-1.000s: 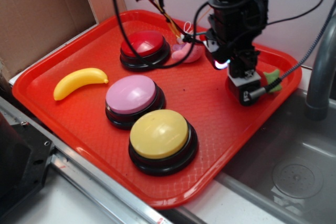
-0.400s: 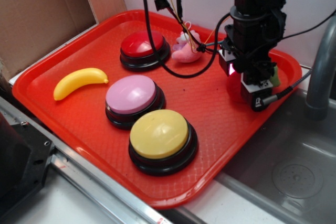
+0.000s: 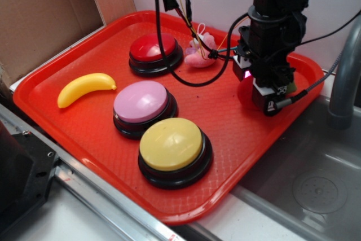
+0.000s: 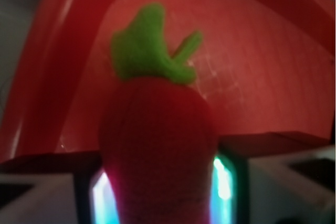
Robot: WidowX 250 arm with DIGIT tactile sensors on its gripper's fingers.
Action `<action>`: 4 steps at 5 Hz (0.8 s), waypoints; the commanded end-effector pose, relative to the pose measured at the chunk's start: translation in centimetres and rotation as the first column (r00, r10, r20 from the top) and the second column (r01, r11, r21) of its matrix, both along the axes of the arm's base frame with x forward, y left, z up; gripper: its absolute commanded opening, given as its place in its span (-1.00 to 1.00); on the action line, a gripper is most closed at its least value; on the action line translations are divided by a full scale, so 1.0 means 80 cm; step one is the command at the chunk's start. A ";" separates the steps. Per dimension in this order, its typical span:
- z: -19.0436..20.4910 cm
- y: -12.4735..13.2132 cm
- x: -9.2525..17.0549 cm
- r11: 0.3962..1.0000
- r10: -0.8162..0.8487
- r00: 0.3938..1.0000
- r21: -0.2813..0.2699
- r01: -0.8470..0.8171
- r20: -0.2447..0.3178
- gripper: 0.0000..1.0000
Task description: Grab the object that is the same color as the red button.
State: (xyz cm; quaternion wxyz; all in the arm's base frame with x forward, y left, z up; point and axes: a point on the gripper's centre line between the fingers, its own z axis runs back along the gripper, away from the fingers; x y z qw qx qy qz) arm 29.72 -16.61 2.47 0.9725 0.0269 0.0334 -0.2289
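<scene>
The object, a red plush fruit point(image 4: 157, 135) with a green felt leaf point(image 4: 149, 45), fills the wrist view. It sits between my gripper's point(image 4: 163, 192) two lit pads, which press on its sides. In the exterior view my gripper point(image 3: 265, 101) is down at the right end of the red tray point(image 3: 225, 122). Only a red bulge of the object point(image 3: 245, 93) and a bit of green leaf point(image 3: 290, 87) show past the fingers. The red button point(image 3: 153, 46) stands at the tray's far side, well to the left of the gripper.
A pink-topped button point(image 3: 141, 101) and a yellow-topped button point(image 3: 171, 142) stand mid-tray, with a yellow banana point(image 3: 84, 87) at the left. A pink plush toy point(image 3: 200, 55) lies beside the red button, under hanging cables. A metal sink point(image 3: 316, 167) and a grey pipe point(image 3: 344, 83) are to the right.
The arm swung a little right, then back left, and has settled low over the red plush fruit. The fruit now sits between the fingers instead of behind them.
</scene>
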 end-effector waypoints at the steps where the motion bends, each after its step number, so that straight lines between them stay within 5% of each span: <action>1: 0.094 0.044 -0.016 0.984 0.176 0.984 0.002 -0.176 -0.039 -1.00; 2: 0.141 0.105 -0.047 0.920 0.392 0.920 -0.018 -0.392 -0.023 -1.00; 4: 0.201 0.190 -0.094 0.823 0.563 0.823 -0.136 -0.551 0.074 -1.00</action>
